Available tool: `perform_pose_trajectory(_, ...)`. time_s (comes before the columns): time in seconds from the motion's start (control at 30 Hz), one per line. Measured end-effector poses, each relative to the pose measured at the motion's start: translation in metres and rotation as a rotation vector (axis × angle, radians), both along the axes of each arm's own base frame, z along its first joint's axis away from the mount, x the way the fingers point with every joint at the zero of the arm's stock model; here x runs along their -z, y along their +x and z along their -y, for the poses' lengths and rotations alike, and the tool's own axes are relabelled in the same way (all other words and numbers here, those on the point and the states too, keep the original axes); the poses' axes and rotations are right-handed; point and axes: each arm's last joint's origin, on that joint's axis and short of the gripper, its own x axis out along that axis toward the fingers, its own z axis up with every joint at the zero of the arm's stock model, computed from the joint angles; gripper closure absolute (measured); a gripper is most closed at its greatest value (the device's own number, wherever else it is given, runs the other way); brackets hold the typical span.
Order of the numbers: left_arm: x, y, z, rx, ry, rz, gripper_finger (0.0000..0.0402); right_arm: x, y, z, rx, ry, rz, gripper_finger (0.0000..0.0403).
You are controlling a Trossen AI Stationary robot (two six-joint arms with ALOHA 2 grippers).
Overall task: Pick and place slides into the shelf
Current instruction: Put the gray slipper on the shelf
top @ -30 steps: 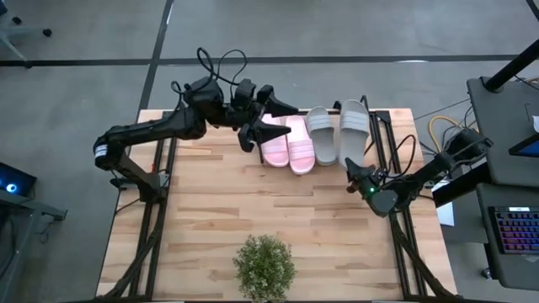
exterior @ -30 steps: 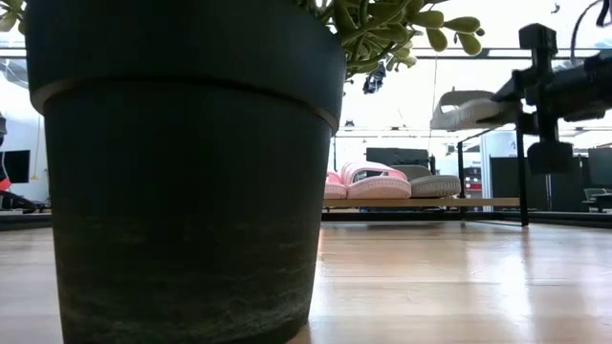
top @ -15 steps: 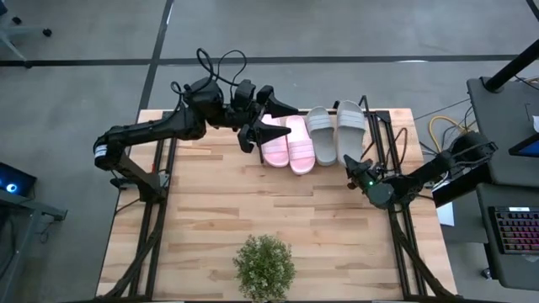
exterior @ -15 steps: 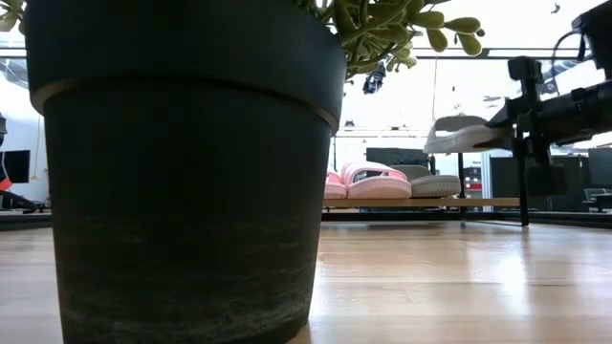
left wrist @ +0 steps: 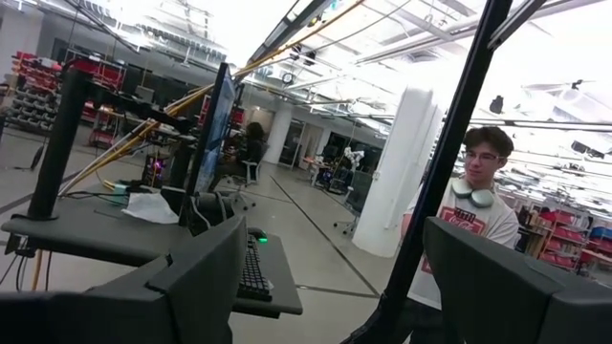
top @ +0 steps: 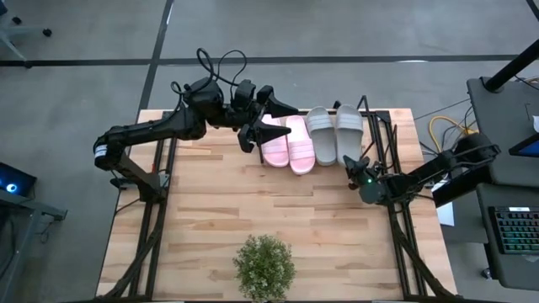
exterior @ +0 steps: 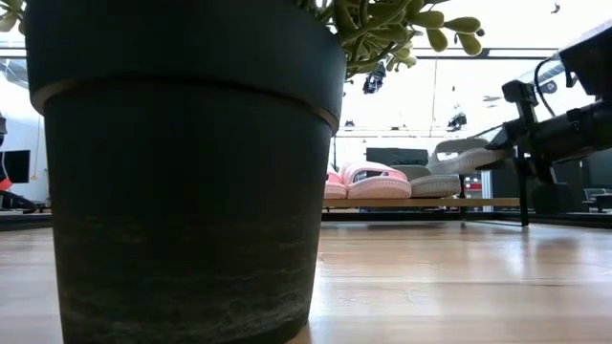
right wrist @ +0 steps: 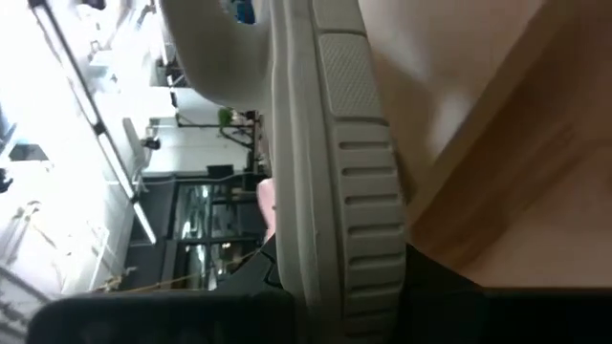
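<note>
Fingers, right gripper (top: 357,168): nearly closed, pinched on the heel rim of the last grey slide (top: 349,133), so the sole is carried level above the board.
Potted plant (top: 264,266): stood at the near table edge, clear of the work.
Grey slide, held: kept just over the far-right slot of the shelf (top: 376,139), apparently for setting down beside its mate.
Other slides: pink pair (top: 289,143) and one grey slide (top: 320,135) are laid side by side on the shelf.
Fingers, left gripper (top: 268,122): spread wide, nothing held, parked high above the table.
</note>
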Motion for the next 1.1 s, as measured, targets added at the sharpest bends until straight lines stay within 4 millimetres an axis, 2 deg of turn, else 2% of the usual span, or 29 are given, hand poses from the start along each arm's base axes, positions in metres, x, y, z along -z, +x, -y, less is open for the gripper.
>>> perform_pose_trajectory(0.47, 0.000, 0.000, 0.000, 0.006, -0.018, -0.003, 0.0100, 0.009, -0.002, 0.014, 0.016, 0.114, -0.031, 0.0352)
perform_pose_trajectory(1.1, 0.000, 0.000, 0.001, 0.008, -0.017, -0.003, 0.0100, 0.010, -0.001, 0.024, 0.031, 0.145, -0.070, 0.0352)
